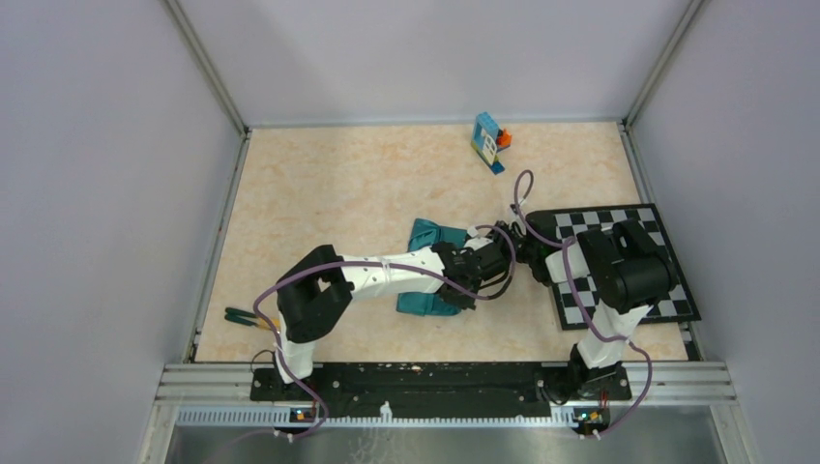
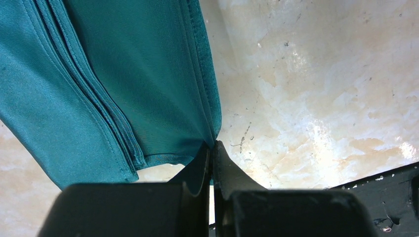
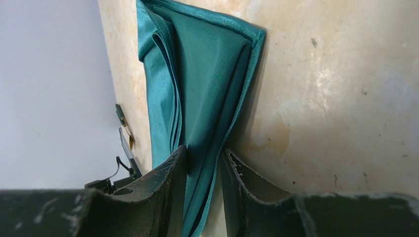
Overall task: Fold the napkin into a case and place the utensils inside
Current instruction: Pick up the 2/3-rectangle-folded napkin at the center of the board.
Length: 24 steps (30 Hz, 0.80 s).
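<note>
Folded teal napkin point(image 1: 426, 236) lying midway across the table point(image 1: 338, 184), left gripper point(image 2: 213, 144) pinched shut on its hem, right gripper point(image 3: 204, 153) part-open astride its layered folds, utensils point(image 1: 244, 317) well apart near the left edge.

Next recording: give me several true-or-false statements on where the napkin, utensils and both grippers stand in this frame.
1. The left gripper is pinched shut on the napkin. True.
2. The utensils sit inside the napkin. False: they lie near the table's left edge, apart from it.
3. The napkin lies on the checkerboard mat. False: it lies on the bare table, left of the mat.
4. Folded napkin layers pass between the right gripper's fingers. True.
5. Toy blocks stand near the far edge. True.
</note>
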Tool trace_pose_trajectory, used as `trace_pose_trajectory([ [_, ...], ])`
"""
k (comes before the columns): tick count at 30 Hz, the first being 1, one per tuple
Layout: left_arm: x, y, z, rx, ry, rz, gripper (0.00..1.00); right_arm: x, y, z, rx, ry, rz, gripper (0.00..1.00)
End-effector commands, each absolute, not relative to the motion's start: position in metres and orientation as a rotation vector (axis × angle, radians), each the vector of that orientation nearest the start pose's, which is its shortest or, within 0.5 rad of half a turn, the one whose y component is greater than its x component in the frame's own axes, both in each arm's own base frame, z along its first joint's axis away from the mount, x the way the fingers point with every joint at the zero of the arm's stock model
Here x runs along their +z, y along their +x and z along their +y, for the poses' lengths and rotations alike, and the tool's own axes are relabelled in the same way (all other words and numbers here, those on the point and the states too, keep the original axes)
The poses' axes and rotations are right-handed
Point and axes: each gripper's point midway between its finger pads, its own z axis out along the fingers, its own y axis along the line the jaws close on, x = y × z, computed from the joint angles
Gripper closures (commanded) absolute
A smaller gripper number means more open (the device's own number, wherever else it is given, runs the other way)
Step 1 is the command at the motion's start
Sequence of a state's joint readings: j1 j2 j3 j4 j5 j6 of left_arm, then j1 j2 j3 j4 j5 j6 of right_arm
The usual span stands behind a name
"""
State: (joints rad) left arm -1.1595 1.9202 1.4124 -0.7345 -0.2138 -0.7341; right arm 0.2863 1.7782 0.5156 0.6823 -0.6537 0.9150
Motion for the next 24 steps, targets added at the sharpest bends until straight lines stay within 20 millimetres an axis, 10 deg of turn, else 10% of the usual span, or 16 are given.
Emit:
trace_pose_trajectory([
  [1,0.06,0.175,-0.383,-0.269,0.544,2.683,1.0,0.038,0.314,0.235,1.342,0.231,2.281,0.69],
  [13,0.059,0.166,-0.401,-0.399,0.576,2.703,0.98,0.043,0.317,0.235,1.339,0.194,2.249,1.0],
  [24,0.128,0.158,-0.428,-0.99,0.607,2.575,0.42,0.045,0.32,0.232,1.294,0.161,2.231,1.0],
])
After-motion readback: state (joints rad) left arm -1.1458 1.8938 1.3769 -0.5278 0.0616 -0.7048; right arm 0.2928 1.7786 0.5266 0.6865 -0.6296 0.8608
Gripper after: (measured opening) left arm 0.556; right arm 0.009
